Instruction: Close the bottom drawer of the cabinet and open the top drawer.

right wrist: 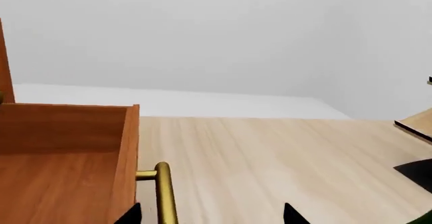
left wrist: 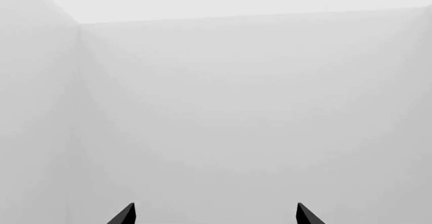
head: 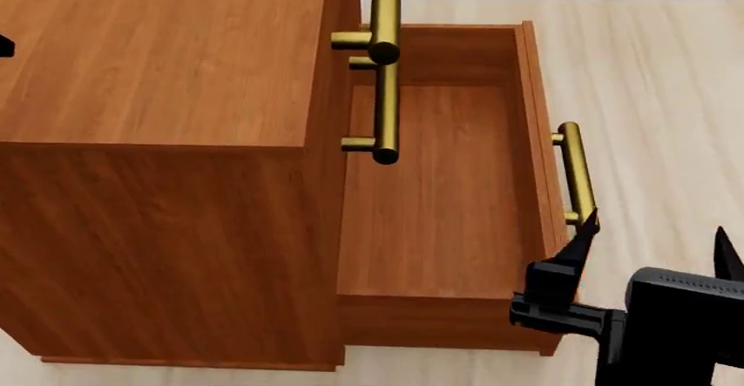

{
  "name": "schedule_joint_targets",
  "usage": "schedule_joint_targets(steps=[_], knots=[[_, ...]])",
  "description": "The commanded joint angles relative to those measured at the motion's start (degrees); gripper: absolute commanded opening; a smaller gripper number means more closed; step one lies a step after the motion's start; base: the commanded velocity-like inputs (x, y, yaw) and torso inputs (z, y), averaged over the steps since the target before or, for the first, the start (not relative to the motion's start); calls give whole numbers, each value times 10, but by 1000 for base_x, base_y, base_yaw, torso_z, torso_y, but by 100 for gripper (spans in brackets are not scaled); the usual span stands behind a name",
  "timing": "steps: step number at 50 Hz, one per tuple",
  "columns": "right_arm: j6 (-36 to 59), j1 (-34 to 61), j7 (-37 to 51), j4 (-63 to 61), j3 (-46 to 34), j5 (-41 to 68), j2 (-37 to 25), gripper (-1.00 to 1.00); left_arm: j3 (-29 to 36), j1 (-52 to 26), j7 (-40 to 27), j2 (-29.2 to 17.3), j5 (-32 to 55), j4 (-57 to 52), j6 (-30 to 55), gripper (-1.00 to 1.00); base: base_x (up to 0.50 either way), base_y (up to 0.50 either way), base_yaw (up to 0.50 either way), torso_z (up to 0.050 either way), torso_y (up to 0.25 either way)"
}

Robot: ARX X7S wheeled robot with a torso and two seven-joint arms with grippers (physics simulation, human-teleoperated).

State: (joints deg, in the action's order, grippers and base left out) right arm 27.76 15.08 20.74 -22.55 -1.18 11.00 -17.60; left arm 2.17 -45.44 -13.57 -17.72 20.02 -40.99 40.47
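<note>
Still pulled fully out of the cabinet: the bottom drawer, its brass bar handle just ahead of the right gripper, lying between the spread tips. Closing step in hand; nothing pinched yet. Next, by judgement: press against the drawer front and push it home. Top drawer shut, well above. Left gripper spread, facing only pale wall.

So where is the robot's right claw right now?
In the head view the right gripper sits low on the right, at the near end of the bottom drawer's brass handle, with one finger beside that end and the jaws open.
</note>
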Motion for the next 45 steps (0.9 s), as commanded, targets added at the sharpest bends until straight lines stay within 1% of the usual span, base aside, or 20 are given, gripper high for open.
schedule_joint_targets(steps=[1,14,45], knots=[[8,-4,17,5,23,-4,-11,100,4,-1,-1,-3,0,3,-4,100,0,0,0,0,0],[5,-7,21,21,39,-1,-18,100,8,0,-3,-5,0,6,-7,100,0,0,0,0,0],[-42,5,17,147,45,-6,-23,100,12,7,-8,-11,3,8,-14,100,0,0,0,0,0]])
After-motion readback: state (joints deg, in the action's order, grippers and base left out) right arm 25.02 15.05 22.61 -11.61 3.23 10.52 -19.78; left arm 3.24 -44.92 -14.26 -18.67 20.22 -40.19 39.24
